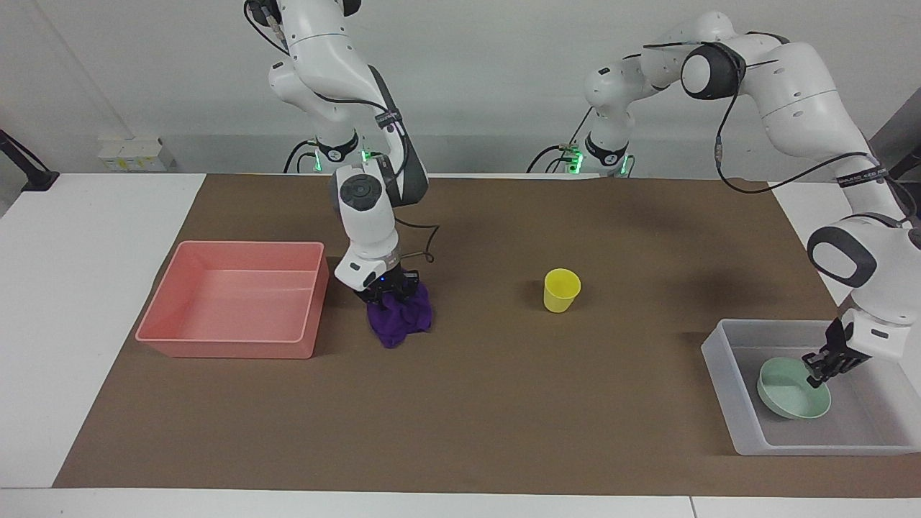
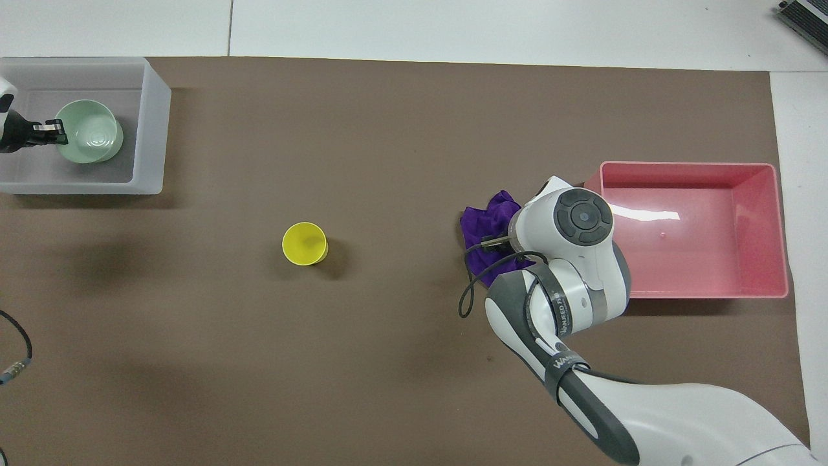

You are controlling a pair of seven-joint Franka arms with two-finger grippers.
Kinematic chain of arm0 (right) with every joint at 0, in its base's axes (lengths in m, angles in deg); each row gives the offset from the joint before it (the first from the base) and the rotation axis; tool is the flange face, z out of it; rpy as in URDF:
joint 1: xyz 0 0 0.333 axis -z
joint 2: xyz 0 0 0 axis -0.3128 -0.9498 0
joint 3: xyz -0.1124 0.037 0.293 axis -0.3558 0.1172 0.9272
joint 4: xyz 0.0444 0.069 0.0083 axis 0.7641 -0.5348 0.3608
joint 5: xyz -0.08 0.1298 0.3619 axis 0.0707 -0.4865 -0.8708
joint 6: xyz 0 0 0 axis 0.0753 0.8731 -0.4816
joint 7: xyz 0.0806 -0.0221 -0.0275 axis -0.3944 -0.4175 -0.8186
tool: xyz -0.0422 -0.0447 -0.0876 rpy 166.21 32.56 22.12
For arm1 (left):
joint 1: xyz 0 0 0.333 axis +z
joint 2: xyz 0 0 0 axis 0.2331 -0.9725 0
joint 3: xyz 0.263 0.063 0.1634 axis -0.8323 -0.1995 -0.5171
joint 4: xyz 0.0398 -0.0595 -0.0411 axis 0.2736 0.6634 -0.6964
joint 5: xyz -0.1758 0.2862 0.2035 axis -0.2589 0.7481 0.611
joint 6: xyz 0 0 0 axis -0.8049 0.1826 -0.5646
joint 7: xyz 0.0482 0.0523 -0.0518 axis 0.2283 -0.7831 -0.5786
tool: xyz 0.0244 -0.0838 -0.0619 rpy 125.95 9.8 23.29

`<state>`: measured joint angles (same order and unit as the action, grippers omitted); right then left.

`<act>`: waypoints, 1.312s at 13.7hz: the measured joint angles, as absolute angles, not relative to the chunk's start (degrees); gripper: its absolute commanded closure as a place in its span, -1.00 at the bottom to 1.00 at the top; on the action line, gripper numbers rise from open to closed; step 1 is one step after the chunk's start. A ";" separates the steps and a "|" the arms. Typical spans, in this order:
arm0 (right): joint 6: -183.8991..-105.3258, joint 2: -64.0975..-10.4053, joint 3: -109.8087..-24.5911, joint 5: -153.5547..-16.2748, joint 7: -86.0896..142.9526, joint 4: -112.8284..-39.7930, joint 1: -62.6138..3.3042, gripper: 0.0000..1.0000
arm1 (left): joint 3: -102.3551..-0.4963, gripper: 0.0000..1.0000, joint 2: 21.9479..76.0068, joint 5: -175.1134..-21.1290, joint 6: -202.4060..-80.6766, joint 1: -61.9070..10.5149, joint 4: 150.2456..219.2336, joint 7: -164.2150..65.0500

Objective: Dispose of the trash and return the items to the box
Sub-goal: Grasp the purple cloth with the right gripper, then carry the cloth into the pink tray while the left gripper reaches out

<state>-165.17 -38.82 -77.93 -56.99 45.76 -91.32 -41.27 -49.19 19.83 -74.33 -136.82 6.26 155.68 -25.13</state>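
Right gripper (image 1: 389, 290) is pressed onto purple cloth (image 1: 400, 320), finger state indiscernible; pink tray (image 1: 234, 299) lies just beside; left gripper (image 1: 819, 372) is clamped on bowl (image 1: 790, 389)

Deep-purple cloth (image 1: 400, 316), yellow cup (image 1: 560, 290), pale mint-green bowl (image 1: 790, 390), frosted whitish-grey box (image 1: 727, 388), pink tray (image 1: 230, 347), brown mat (image 1: 504, 403)

Even, bright light from above fills both views, sharp from edge to edge with no visible blur. Soft, diffuse shadows fall on the brown mat (image 1: 468, 403) beside the yellow cup (image 2: 304, 243) and beneath the arms. A white streak of glare crosses the floor of the pink tray (image 2: 770, 233). The white wall in the facing view is evenly lit.
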 measured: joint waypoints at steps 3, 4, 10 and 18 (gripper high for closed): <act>-163.17 -37.83 -78.01 -57.02 46.38 -90.40 -41.23 1.00 | -49.28 0.03 20.29 -74.28 -136.50 6.74 155.77 -25.13; -161.78 -36.88 -78.09 -57.03 46.74 -89.68 -41.17 1.00 | -49.28 -0.07 20.34 -74.27 -136.16 6.92 155.76 -25.10; -149.24 -26.03 -79.06 -57.04 47.89 -85.42 -36.27 1.00 | -48.43 -0.44 23.13 -74.22 -135.17 6.43 155.14 -25.03; -144.13 -19.24 -79.43 -54.84 42.31 -82.98 -25.41 1.00 | -47.77 -1.00 39.15 -74.22 -125.23 -3.90 165.23 -25.30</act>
